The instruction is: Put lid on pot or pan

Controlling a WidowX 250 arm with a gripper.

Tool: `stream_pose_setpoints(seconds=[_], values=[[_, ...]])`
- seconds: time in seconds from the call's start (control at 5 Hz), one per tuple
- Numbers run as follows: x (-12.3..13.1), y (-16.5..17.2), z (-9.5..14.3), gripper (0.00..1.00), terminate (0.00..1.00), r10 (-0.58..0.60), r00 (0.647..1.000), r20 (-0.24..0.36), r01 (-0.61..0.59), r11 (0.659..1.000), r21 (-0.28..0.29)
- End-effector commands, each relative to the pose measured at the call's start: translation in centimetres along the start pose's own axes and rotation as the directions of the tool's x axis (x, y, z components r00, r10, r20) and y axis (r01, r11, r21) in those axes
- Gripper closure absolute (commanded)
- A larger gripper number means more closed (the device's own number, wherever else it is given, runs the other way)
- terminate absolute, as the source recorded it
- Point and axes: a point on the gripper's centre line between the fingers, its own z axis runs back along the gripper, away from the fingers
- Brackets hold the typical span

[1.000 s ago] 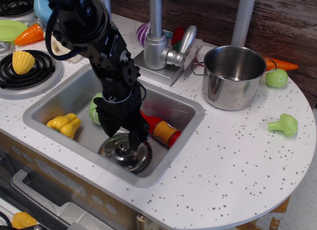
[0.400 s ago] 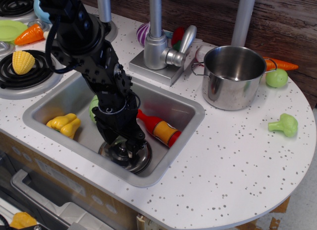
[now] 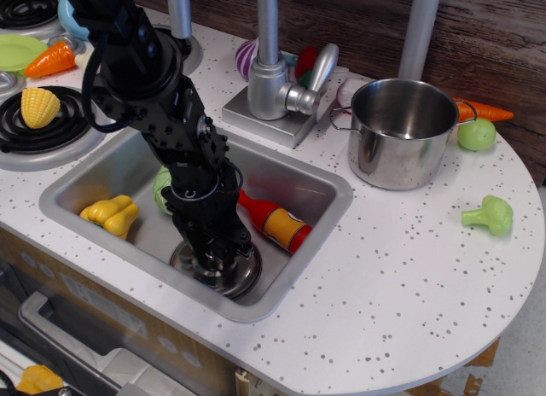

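Observation:
The steel lid (image 3: 235,276) lies flat on the floor of the grey sink basin (image 3: 111,170), at its front. My black gripper (image 3: 215,253) is down on the lid's centre. Its fingers are closed in around the knob, which they hide. The lid still rests on the sink floor. The shiny steel pot (image 3: 401,131) stands upright and uncovered on the counter to the right of the sink, behind the basin's right corner and well away from my gripper.
In the sink lie a yellow toy pepper (image 3: 109,215), a green vegetable (image 3: 162,189) and a red-orange toy bottle (image 3: 277,224). The faucet (image 3: 277,67) stands behind the sink. Broccoli (image 3: 490,214), a green ball (image 3: 476,134) and a carrot (image 3: 488,113) lie near the pot. Corn (image 3: 39,107) sits on a burner.
My gripper has come down from just above the lid onto its knob, and its fingers have drawn in. The lid and pot have not moved.

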Motion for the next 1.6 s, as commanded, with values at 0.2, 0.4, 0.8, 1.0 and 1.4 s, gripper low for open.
stream_pose_setpoints(seconds=[0.2,0.4,0.8,1.0,1.4], values=[[1.0,0.4,1.4,1.00,0.00,-0.016,1.000,0.004,0.016,0.999,0.036],[2.5,1.7,4.0,1.00,0.00,-0.055,0.998,-0.015,0.056,0.996,0.071],[6.2,-1.6,13.2,1.00,0.00,0.006,1.000,-0.005,-0.005,0.991,0.131],[8.6,-5.0,17.5,1.00,0.00,0.014,1.000,0.004,-0.014,0.990,0.143],[15.7,-9.7,21.2,1.00,0.00,-0.076,0.997,0.012,0.074,0.986,0.152]])
